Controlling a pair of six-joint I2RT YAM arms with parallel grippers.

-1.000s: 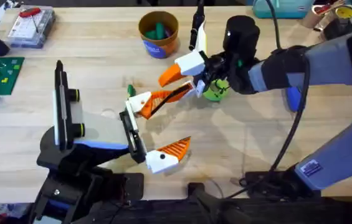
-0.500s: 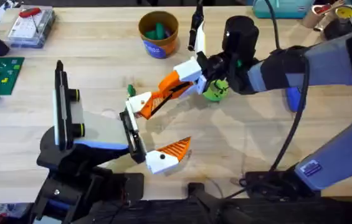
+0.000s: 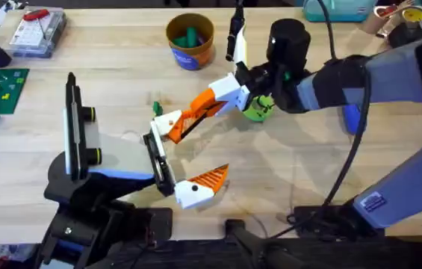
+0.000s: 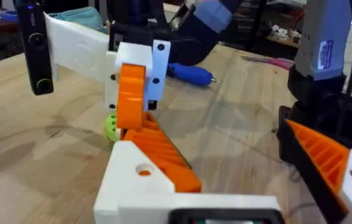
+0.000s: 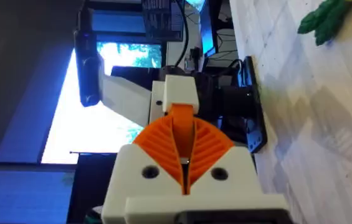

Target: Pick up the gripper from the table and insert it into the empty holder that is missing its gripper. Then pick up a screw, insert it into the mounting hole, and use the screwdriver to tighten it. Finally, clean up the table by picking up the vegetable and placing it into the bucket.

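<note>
The right gripper [image 3: 212, 103], white with orange ribbed pads, is closed on the far right end of the loose orange gripper finger [image 3: 188, 119], reaching in from the right side of the table. The orange finger slants down and to the left. Its near end rests against the white holder [image 3: 167, 123] on the far end of the left arm's black jaw bar [image 3: 158, 161].

In the left wrist view, the ribbed wedge lies along the top of the holder [image 4: 132, 186]. Orange shows through the holder's mounting hole [image 4: 143, 169], so it looks nearly or fully seated.

The left gripper [image 3: 190, 153] stands wide. Its fitted orange finger with a white base [image 3: 199, 187] is well apart from the holder, on the near side.

To finish this step well, the wedge should slide straight along the holder's slot until the holes line up. The grip should loosen only once the wedge sits flush, and the jaw bar should stay undisturbed.

The green vegetable [image 3: 258, 110] lies on the wood just beyond the left gripper's white holder. The blue screwdriver [image 4: 191, 73] lies farther right. The orange bucket [image 3: 190, 41] stands at the far side, with something green inside.
</note>
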